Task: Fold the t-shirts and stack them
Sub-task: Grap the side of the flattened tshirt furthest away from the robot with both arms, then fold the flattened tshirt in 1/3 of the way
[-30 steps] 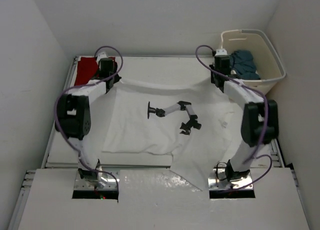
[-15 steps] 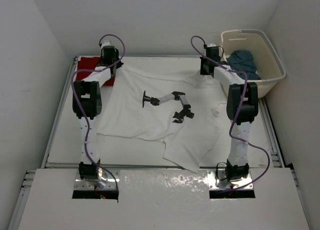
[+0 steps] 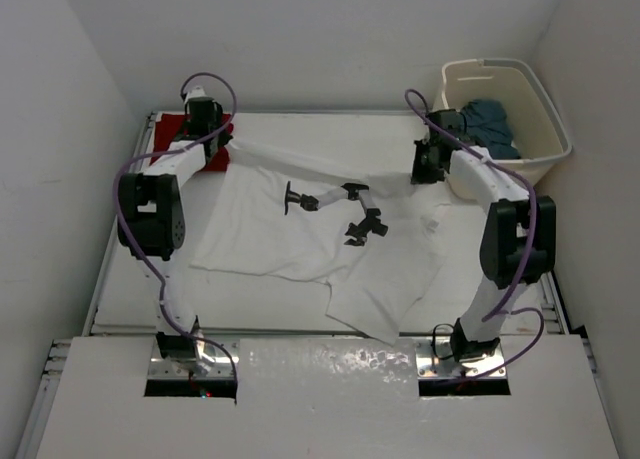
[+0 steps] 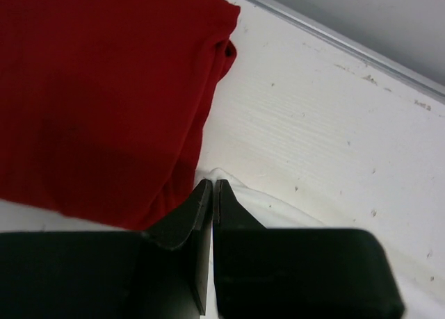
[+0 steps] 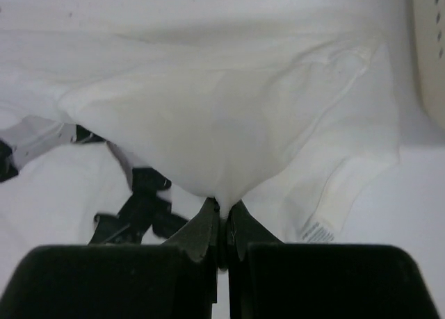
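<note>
Toward the far side of the table (image 3: 250, 297), both arms reach out with elbows bent outward. The left gripper (image 4: 212, 187), beside the folded red shirt (image 4: 90, 90), and the right gripper (image 5: 222, 211), near the basket (image 3: 545, 109), each pinch the white shirt (image 3: 300, 249). Its far hem hangs lifted between them and the rest lies on the table. Cloth between the left jaws barely shows. The teal shirt (image 3: 490, 119) sits partly hidden in the basket.
</note>
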Robot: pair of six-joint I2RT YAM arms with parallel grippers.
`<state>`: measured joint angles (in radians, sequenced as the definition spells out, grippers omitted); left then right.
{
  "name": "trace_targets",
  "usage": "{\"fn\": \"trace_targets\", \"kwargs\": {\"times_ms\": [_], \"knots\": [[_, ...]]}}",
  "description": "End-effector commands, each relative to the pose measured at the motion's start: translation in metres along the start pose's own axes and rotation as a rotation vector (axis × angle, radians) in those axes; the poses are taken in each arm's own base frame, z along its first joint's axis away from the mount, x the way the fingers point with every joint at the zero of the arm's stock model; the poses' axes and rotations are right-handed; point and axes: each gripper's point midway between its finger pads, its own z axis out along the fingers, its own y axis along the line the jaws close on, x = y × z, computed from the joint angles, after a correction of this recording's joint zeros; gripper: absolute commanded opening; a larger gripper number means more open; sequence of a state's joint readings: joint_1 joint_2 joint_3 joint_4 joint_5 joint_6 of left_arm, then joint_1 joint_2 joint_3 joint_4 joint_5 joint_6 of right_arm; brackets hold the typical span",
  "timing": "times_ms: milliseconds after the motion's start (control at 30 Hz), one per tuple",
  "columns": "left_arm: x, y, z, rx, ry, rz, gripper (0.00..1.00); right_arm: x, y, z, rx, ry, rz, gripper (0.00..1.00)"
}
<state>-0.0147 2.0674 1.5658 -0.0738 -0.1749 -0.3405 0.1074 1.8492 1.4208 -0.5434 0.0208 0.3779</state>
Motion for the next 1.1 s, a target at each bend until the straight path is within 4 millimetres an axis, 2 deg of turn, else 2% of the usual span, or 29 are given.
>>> {"fn": "trace_targets", "kwargs": {"times_ms": [0, 67, 100, 133, 167, 200, 267, 400, 500, 533, 567, 600, 633, 667, 733, 767, 833, 867, 967, 1033, 1067], "knots": [[-0.03, 0.026, -0.022, -0.047, -0.072, -0.011, 0.0, 0.029, 0.009, -0.022, -0.081, 0.078, 0.086, 0.0], [-0.021, 0.035, -0.026, -0.06, -0.054, -0.008, 0.0, 0.04, 0.013, -0.032, -0.114, 0.108, 0.103, 0.0], [-0.016, 0.038, -0.03, -0.061, -0.043, -0.001, 0.0, 0.055, 0.011, -0.034, -0.11, 0.15, 0.115, 0.0], [-0.014, 0.04, -0.033, -0.063, -0.037, 0.003, 0.0, 0.058, 0.01, -0.038, -0.113, 0.152, 0.129, 0.0], [-0.015, 0.039, -0.038, -0.054, -0.038, 0.01, 0.0, 0.07, 0.01, -0.038, -0.118, 0.184, 0.145, 0.0], [-0.005, 0.042, -0.039, -0.059, -0.019, 0.017, 0.0, 0.078, 0.009, -0.041, -0.119, 0.208, 0.154, 0.0], [0.004, 0.047, -0.042, -0.07, 0.003, 0.025, 0.0, 0.092, 0.011, -0.045, -0.132, 0.248, 0.175, 0.0], [0.037, 0.058, -0.043, -0.09, 0.075, 0.027, 0.0, 0.111, 0.017, -0.05, -0.179, 0.296, 0.194, 0.01], [0.064, 0.065, -0.043, -0.11, 0.142, 0.003, 0.0, 0.129, 0.012, -0.045, -0.165, 0.319, 0.194, 0.04], [0.071, 0.068, -0.043, -0.119, 0.165, -0.004, 0.0, 0.135, 0.009, -0.043, -0.155, 0.329, 0.185, 0.08], [0.082, 0.072, -0.044, -0.131, 0.192, -0.009, 0.0, 0.143, 0.006, -0.04, -0.145, 0.348, 0.175, 0.31], [0.089, 0.076, -0.046, -0.159, 0.212, -0.03, 0.16, 0.148, 0.005, -0.039, -0.141, 0.365, 0.167, 0.36], [0.09, 0.078, -0.048, -0.17, 0.217, -0.033, 0.28, 0.151, 0.001, -0.039, -0.13, 0.373, 0.141, 0.38], [0.09, 0.082, -0.051, -0.194, 0.227, -0.043, 0.72, 0.154, -0.002, -0.041, -0.118, 0.386, 0.128, 0.49], [0.079, 0.086, -0.055, -0.243, 0.214, -0.052, 0.76, 0.146, -0.009, -0.044, -0.081, 0.362, 0.09, 0.54], [0.06, 0.082, -0.057, -0.247, 0.182, -0.058, 0.77, 0.136, -0.01, -0.05, -0.076, 0.345, 0.059, 0.57], [0.042, 0.081, -0.065, -0.263, 0.159, -0.061, 0.89, 0.123, -0.015, -0.054, -0.056, 0.307, 0.024, 0.63], [0.027, 0.074, -0.067, -0.25, 0.13, -0.07, 0.99, 0.111, -0.013, -0.056, -0.062, 0.275, 0.016, 0.64], [0.008, 0.056, -0.072, -0.199, 0.104, -0.083, 1.0, 0.089, -0.002, -0.049, -0.11, 0.203, 0.008, 0.7], [0.01, 0.041, -0.067, -0.152, 0.108, -0.075, 1.0, 0.078, 0.005, -0.037, -0.143, 0.175, 0.023, 0.81], [0.015, 0.02, -0.065, -0.101, 0.113, -0.05, 1.0, 0.075, 0.01, -0.032, -0.164, 0.166, 0.018, 0.88]]}}
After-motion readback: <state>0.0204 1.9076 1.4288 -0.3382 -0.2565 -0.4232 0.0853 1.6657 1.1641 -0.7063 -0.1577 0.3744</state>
